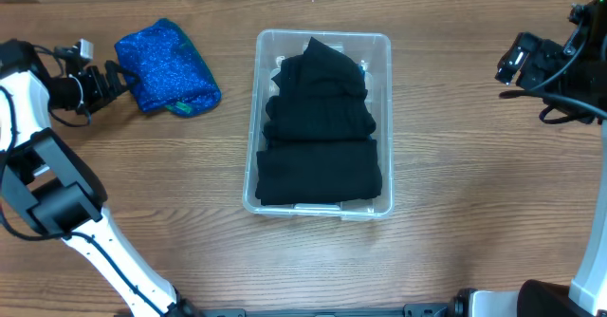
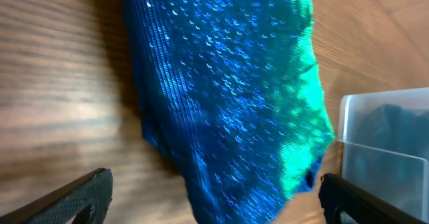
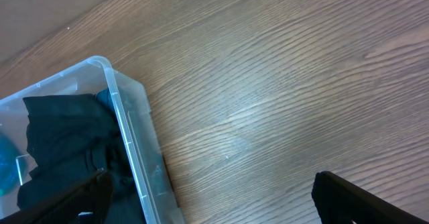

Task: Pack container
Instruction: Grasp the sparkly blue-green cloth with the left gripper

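Black clothes (image 1: pixel 318 132) sit in the container (image 1: pixel 322 36), yet I see the blue cloth (image 1: pixel 167 66) out near the worktop's (image 1: pixel 455 241) left edge; left pincer (image 1: pixel 116 78) and right pincer (image 1: pixel 507 66) gape empty.

Clothes (image 1: pixel 318 118) in container (image 1: pixel 318 211), pouch (image 1: pixel 166 65) left.

The base of the container (image 1: pixel 254 127) is hidden under black garments (image 1: pixel 318 118), and the blue cloth (image 2: pixel 221 103) is cut off by the left wrist view's upper edge.
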`<move>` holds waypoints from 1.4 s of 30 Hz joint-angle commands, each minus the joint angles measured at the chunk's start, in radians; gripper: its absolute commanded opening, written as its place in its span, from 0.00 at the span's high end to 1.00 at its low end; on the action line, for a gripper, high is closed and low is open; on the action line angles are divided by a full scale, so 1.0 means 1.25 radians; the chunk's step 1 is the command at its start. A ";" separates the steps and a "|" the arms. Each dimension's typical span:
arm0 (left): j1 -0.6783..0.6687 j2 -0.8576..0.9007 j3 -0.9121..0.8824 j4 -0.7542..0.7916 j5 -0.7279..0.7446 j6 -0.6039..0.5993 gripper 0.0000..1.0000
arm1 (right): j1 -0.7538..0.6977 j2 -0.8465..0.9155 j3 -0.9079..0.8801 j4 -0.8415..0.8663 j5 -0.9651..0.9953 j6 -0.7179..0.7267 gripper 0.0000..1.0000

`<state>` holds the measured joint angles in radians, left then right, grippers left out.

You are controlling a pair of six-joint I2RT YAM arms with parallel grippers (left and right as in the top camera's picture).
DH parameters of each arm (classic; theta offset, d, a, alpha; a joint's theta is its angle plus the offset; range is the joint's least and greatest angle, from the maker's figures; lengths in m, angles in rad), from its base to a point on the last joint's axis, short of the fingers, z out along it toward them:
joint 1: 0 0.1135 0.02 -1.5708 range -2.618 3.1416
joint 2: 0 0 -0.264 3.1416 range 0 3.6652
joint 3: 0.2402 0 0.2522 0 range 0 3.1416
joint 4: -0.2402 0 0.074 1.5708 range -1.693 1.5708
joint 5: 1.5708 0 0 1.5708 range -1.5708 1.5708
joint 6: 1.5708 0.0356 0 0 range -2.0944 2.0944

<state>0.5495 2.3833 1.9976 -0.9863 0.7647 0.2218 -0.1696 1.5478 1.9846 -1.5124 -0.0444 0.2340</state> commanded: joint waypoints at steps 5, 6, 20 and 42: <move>-0.005 0.076 -0.003 0.042 0.035 0.045 0.00 | -0.001 0.002 -0.002 -0.001 0.008 -0.004 0.00; -0.007 0.079 -0.003 0.045 0.036 0.044 0.00 | -0.001 0.002 -0.002 -0.001 0.008 -0.004 0.00; -0.028 0.092 -0.012 0.114 0.076 0.032 0.00 | -0.001 0.002 -0.002 -0.004 0.008 -0.001 0.00; -0.145 0.092 -0.136 0.292 0.015 -0.248 0.00 | -0.001 0.002 -0.002 -0.004 0.005 0.002 0.00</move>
<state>0.4572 2.4569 1.8732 -0.6018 0.9295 0.0360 -0.1696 1.5478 1.9846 -1.5192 -0.0441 0.2352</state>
